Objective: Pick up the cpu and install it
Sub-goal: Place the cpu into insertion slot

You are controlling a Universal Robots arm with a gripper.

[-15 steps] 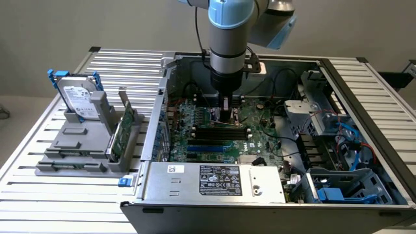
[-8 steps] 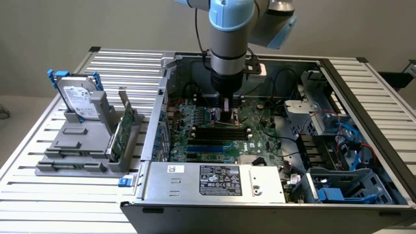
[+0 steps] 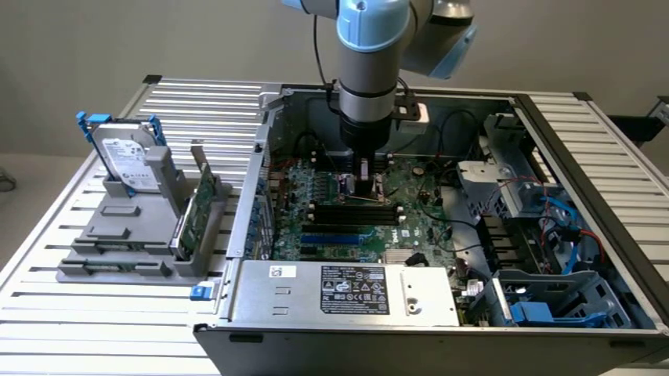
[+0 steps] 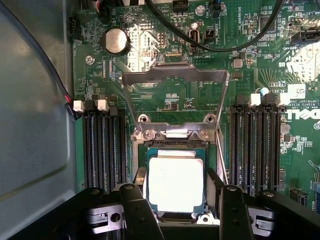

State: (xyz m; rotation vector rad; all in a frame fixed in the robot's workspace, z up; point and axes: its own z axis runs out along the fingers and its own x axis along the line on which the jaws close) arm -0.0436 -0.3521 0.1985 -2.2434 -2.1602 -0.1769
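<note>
Arm: upright inside the open computer case (image 3: 262,157), wrist pointing straight down, probably so that the chip meets the board flat and not tilted.
Gripper (image 3: 366,184): low over the middle of the motherboard (image 4: 250,55), narrowed to about the width of the chip.
Fingers (image 4: 136,210): black, one at each of two opposite edges of the cpu (image 4: 176,182), apparently clamping it by the edges, which leaves the metal top and the underside untouched.
Cpu: flat and level between the fingers, silvery lid up, lined up square within the socket frame (image 4: 165,134); resting in the socket or just above it, hard to say which.
Load plate (image 4: 175,74): open and folded back over the board, leaving the socket free from above.
Memory slots (image 4: 102,150): empty, on both sides of the socket, clear of the fingers.
Black cable (image 4: 220,47): curving across the board beyond the load plate, well apart from the chip.
Hard drive (image 3: 128,160): upright in the grey fixture (image 3: 115,235) outside the case, on the exterior view's left, untouched.
Green circuit card (image 3: 199,207): on its edge in the same fixture, next to the case wall.
Stage, as judged: picking up finished, seating in hand.
</note>
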